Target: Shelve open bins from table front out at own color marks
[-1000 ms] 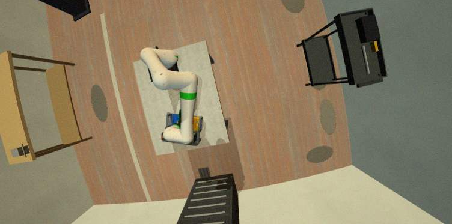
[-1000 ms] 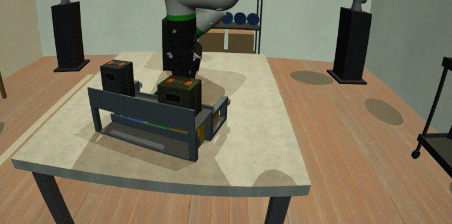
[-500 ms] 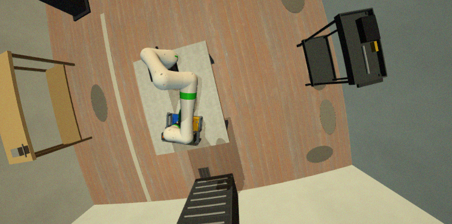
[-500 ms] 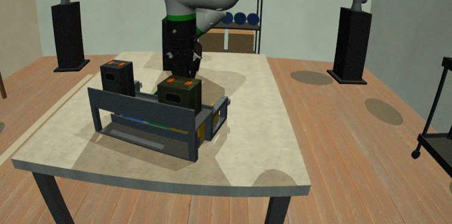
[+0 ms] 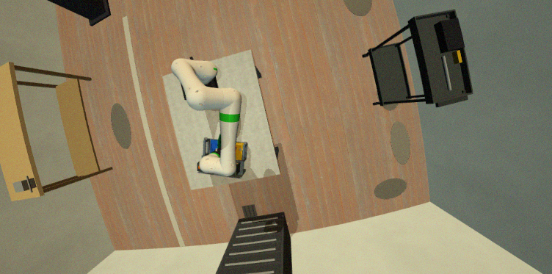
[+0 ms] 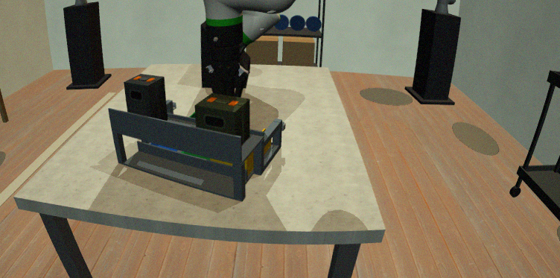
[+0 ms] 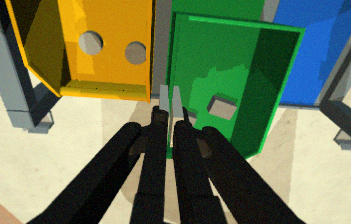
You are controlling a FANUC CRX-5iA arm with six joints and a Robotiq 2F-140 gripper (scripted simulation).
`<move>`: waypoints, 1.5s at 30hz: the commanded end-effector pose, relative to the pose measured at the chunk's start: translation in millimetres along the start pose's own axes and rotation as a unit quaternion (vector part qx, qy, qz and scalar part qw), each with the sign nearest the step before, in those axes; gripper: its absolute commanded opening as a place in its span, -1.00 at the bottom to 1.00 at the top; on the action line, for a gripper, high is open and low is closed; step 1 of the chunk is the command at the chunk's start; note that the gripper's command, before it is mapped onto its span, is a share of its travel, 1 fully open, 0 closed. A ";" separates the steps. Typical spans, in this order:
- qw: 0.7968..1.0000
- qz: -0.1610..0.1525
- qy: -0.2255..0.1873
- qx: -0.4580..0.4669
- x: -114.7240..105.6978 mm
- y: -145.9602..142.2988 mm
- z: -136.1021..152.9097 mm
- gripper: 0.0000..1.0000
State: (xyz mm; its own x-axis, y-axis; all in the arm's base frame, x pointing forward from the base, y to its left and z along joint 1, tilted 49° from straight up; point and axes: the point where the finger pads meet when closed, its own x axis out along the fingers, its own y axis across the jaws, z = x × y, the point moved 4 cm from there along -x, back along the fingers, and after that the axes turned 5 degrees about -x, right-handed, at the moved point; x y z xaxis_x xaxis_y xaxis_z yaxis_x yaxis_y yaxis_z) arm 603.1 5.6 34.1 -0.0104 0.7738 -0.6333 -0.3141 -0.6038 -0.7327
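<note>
My gripper [image 7: 168,97] is shut on the left side wall of the green bin [image 7: 256,75], one fingertip on each side of the wall. The bin holds a grey block [image 7: 222,106] and another part mostly hidden by the fingers. The bin is slightly askew to the shelf [image 7: 161,50] [image 6: 176,131]; its rear reaches over the green mark [image 7: 216,7] and its front sticks out over the table. Its height above the lip is unclear. The yellow bin [image 7: 108,65] [image 5: 240,150] stands in the shelf's left place in the wrist view, with two round parts [image 7: 90,43] [image 7: 135,52] in it.
The blue mark [image 7: 306,55] lies in the shelf's right place in the wrist view, with no bin on it. A tall dark box [image 6: 145,97] and an olive box [image 6: 222,115] stand on the shelf's top board. Grey side frames bound the shelf's ends.
</note>
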 end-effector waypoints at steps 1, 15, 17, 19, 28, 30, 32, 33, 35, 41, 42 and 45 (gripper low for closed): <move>1.000 0.000 0.001 0.000 -0.3 0.2 -1.3 -1.00; 1.000 0.000 0.004 0.000 -0.5 0.7 -8.0 -1.00; 1.000 0.000 0.004 0.000 -0.6 0.8 -9.2 -1.00; 1.000 0.000 0.004 0.000 -0.6 0.9 -10.3 -1.00; 1.000 0.001 0.006 0.000 -0.7 1.2 -13.5 -1.00; 1.000 0.001 0.006 0.000 -0.7 1.3 -14.1 -1.00; 1.000 0.001 0.006 0.000 -0.7 1.3 -14.7 -1.00; 1.000 0.001 0.006 0.000 -0.7 1.3 -14.9 -1.00; 1.000 0.001 0.007 0.000 -0.7 1.4 -15.3 -1.00; 1.000 0.001 0.007 0.000 -0.8 1.4 -15.8 -1.00; 1.000 0.001 0.007 0.000 -0.8 1.4 -15.8 -1.00; 1.000 0.001 0.007 0.000 -0.8 1.4 -15.8 -1.00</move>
State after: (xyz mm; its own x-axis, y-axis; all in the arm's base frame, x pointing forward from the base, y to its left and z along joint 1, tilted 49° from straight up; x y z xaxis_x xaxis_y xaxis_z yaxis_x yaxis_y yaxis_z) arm 617.6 1.4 29.5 0.0015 0.7706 -0.6373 -0.3141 -0.6047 -0.7319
